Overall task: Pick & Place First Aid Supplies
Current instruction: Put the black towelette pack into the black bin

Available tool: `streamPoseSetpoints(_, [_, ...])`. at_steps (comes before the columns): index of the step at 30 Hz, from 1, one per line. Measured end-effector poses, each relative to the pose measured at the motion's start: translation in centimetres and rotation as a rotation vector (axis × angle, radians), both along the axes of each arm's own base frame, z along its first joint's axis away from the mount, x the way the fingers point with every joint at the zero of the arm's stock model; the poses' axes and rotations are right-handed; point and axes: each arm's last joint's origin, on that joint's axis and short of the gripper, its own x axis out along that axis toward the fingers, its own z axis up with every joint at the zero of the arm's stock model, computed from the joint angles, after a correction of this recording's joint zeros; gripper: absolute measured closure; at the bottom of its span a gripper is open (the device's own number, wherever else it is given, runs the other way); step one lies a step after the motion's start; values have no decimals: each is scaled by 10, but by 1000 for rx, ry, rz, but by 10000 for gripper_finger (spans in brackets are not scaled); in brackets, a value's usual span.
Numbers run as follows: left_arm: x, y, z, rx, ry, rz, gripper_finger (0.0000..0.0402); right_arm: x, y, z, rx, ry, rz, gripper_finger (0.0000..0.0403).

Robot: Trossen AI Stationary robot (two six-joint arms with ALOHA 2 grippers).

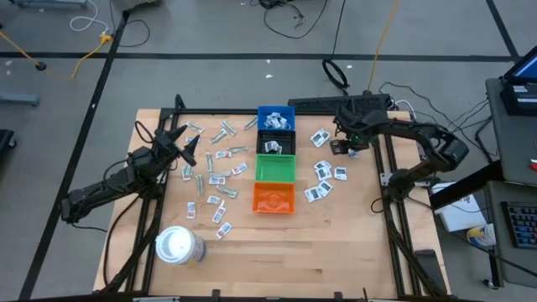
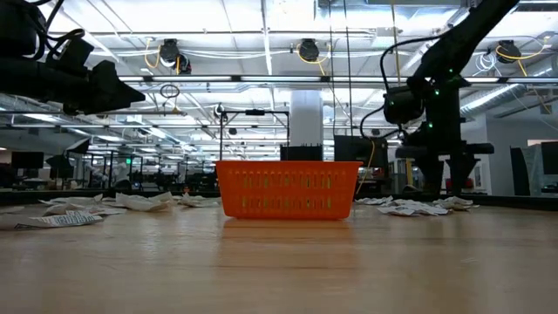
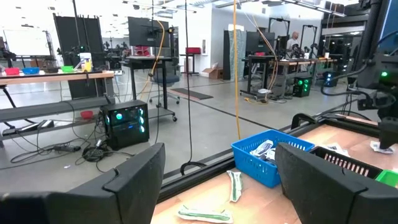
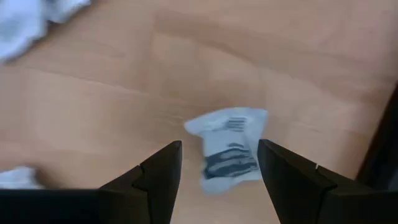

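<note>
Many small first aid packets lie flat on the wooden table, some left of the bin row (image 1: 214,164) and some right of it (image 1: 323,180). My right gripper (image 1: 344,146) hangs open over the right-hand group, pointing down. In the right wrist view its gripper (image 4: 219,165) hovers over a white packet with dark print (image 4: 227,149), one finger to each side and clear of it. My left gripper (image 1: 183,144) waits open and level over the table's far left; in its wrist view the gripper (image 3: 217,186) holds nothing.
A row of small bins runs down the table's middle: blue (image 1: 276,117), black (image 1: 276,143), green (image 1: 274,169), orange (image 1: 273,199). A large white tub (image 1: 179,246) stands near the front left. Bare wood lies along the near edge.
</note>
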Motion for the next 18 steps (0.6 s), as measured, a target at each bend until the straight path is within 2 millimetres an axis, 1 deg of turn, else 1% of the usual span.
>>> streamPoseSetpoints(8, [0,0,0,0,0,0,96,-7,7,-16,31,-11,-2,195])
streamPoseSetpoints(10, [0,0,0,0,0,0,96,-7,7,-17,33,-10,-1,202])
streamPoseSetpoints(13, [0,0,0,0,0,0,96,-7,8,-17,34,-9,14,234])
streamPoseSetpoints(15, [0,0,0,0,1,0,96,-7,8,-17,34,-7,26,266])
streamPoseSetpoints(18, [0,0,0,0,0,0,96,-7,8,-15,44,0,33,326])
